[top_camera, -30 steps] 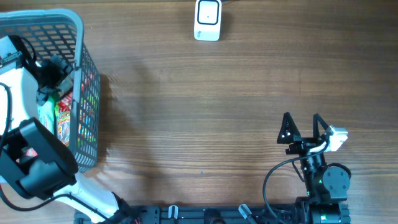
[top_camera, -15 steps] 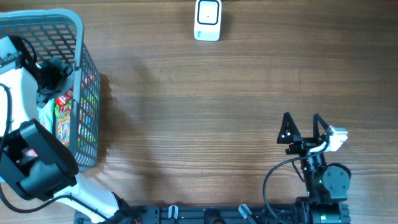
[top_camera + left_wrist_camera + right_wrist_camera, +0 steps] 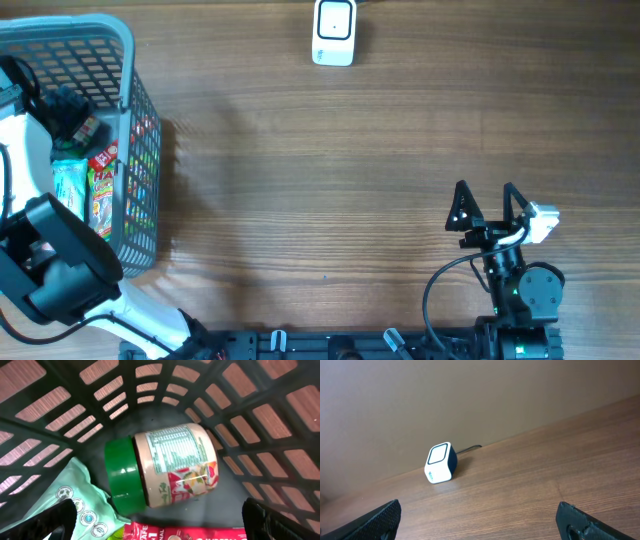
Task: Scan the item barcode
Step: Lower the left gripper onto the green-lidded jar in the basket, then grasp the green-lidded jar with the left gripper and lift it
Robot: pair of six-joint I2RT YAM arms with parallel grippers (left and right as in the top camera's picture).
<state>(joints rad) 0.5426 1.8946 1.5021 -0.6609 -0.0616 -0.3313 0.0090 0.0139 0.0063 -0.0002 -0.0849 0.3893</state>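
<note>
— How far along is the scan?
— Barely begun, I'd say. The left pincer [image 3: 160, 522] hangs spread wide inside the grey plastic lattice basket [image 3: 130, 150], gripping nothing. The green-lidded jar [image 3: 165, 472] lies on its side on the basket floor beneath it.
— And the scanner?
— The small white cube scanner [image 3: 334, 32] sits well apart, at the far edge of the wooden tabletop [image 3: 300, 180]. The right pincer [image 3: 485, 195] is spread too, and empty. Picking up, carrying and presenting the barcode all remain.

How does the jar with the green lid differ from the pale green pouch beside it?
The jar is a rigid cylinder lying on its side; the pouch is a flat packet. The jar's lid is deep green; the pouch is pale mint. Both lie in the basket.
</note>
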